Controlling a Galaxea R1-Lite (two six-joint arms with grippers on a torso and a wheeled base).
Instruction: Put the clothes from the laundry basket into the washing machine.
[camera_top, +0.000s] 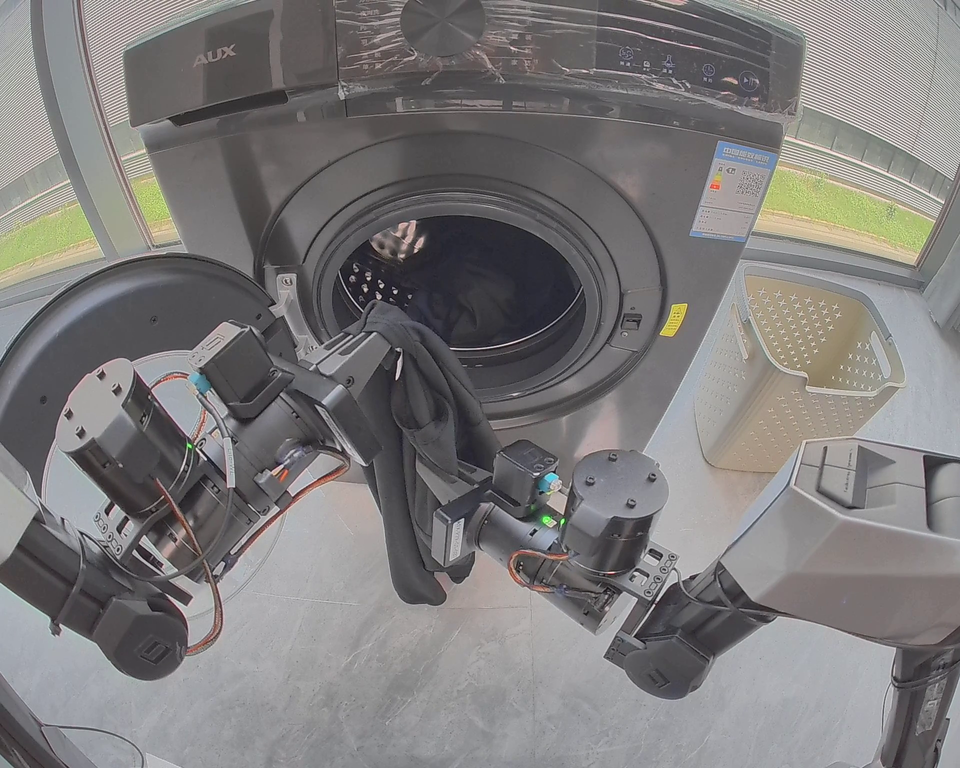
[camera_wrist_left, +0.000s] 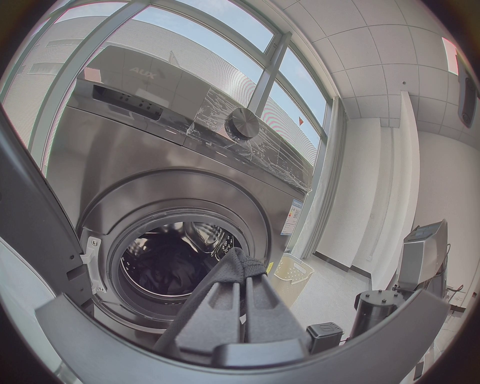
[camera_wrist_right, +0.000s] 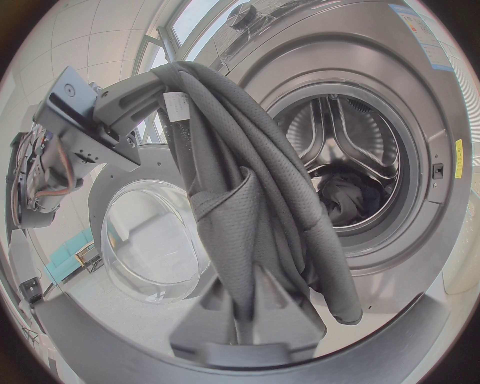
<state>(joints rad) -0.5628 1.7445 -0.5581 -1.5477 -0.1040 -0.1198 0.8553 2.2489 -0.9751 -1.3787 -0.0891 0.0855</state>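
A dark grey garment (camera_top: 425, 440) hangs between my two grippers, just in front of the washing machine's open drum (camera_top: 465, 280). My left gripper (camera_top: 380, 340) is shut on the garment's upper end, close to the drum's lower left rim; its fingers (camera_wrist_left: 265, 310) pinch the cloth (camera_wrist_left: 235, 267). Lower down, my right gripper (camera_top: 435, 490) is shut on a fold of the same garment (camera_wrist_right: 250, 200), the rest drooping toward the floor. Dark clothes (camera_wrist_right: 347, 195) lie inside the drum. The cream laundry basket (camera_top: 800, 370) stands on the floor right of the machine.
The machine's round door (camera_top: 110, 330) is swung open to the left, behind my left arm. Grey tiled floor (camera_top: 400, 680) stretches in front of the machine. Windows run behind the machine on both sides.
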